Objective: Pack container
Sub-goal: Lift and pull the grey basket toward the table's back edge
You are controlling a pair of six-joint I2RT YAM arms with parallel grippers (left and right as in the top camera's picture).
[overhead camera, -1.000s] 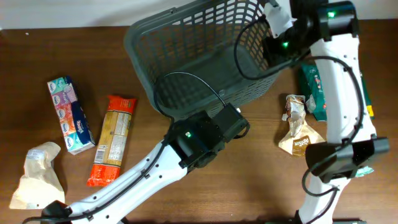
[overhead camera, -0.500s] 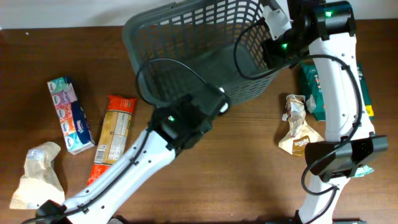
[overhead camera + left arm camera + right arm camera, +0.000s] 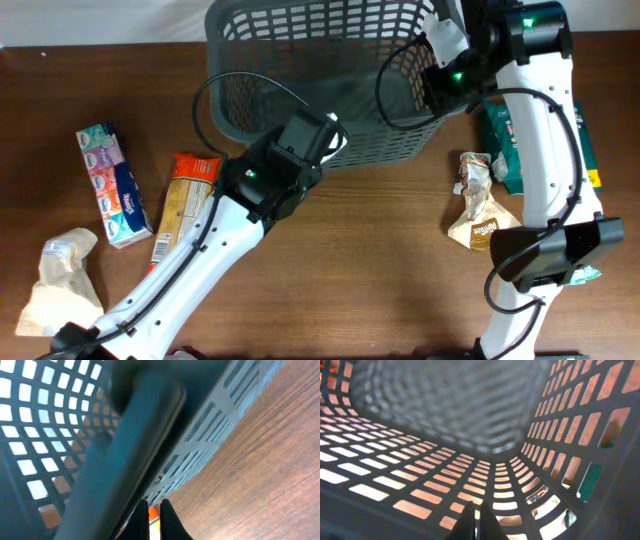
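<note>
The container (image 3: pixel 385 150) is a large dark grey lattice basket at the back middle of the table. My left gripper (image 3: pixel 335 135) is shut, with its fingers against the outside of the basket's front wall near the rim. In the left wrist view the shut fingers (image 3: pixel 154 517) sit just right of the rim (image 3: pixel 125 445), with nothing between them. My right gripper (image 3: pixel 440 55) is at the basket's right rim and is shut with nothing between its fingers. The right wrist view looks into the empty basket (image 3: pixel 445 420) past the closed fingers (image 3: pixel 476 520).
On the left lie a tissue pack (image 3: pixel 112 185), an orange pasta packet (image 3: pixel 182 222) and a beige bag (image 3: pixel 58 285). On the right are a crumpled brown bag (image 3: pixel 480 205) and a green packet (image 3: pixel 505 145) partly behind the right arm.
The left gripper has swung up and left along the basket's front wall. The basket has turned and shifted toward the back edge, now sitting squarer. The right gripper stayed in place.
</note>
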